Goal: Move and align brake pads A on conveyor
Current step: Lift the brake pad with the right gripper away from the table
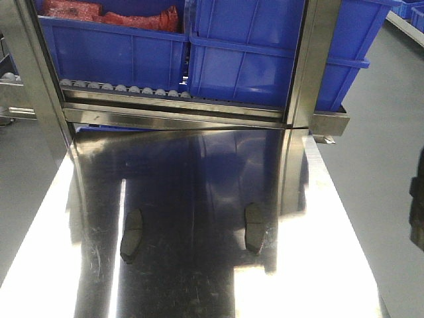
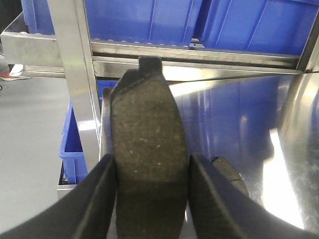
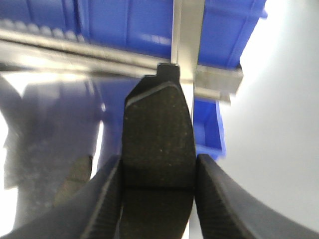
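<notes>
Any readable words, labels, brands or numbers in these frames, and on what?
None can be read. The blue bins, the steel table, the left pad in the left gripper and the right pad in the right gripper show no print; the right wrist view is blurred.

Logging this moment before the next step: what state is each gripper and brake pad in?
Left gripper: shut on left-held pad.
Right gripper: shut on right-held pad.
Left table pad: lying flat on steel table, free.
Right table pad: lying flat, free.
</notes>
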`<state>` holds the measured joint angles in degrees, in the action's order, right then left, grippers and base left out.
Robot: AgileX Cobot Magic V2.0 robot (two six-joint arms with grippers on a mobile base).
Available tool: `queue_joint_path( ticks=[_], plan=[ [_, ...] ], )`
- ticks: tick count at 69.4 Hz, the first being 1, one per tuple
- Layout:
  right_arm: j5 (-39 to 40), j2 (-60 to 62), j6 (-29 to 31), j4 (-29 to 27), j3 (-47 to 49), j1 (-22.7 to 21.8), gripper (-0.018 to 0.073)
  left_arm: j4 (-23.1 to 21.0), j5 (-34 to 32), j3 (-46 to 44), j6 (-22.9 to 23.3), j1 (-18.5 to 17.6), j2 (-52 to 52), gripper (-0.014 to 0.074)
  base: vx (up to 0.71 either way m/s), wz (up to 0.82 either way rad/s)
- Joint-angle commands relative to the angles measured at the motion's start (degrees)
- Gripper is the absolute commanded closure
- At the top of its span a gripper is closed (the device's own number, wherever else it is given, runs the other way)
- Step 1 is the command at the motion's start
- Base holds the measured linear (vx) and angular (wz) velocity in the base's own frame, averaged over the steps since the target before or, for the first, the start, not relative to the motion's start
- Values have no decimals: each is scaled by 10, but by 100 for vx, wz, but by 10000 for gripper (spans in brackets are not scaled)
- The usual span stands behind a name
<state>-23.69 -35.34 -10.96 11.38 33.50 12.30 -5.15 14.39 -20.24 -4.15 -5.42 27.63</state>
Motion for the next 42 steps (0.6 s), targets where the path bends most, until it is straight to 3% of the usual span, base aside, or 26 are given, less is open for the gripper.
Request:
queue_joint_path(
  ticks=[1, 19, 42],
  plan=[
    [98, 49, 6, 10, -20, -3, 564, -6, -56, -17, 2, -3, -1, 603, 0, 0],
    [123, 128, 7, 10, -75, -3, 564, -6, -56, -17, 2, -3, -1, 603, 0, 0],
    [125, 138, 6, 9, -79, -3, 564, -6, -56, -17, 2, -3, -1, 603, 0, 0]
  ],
)
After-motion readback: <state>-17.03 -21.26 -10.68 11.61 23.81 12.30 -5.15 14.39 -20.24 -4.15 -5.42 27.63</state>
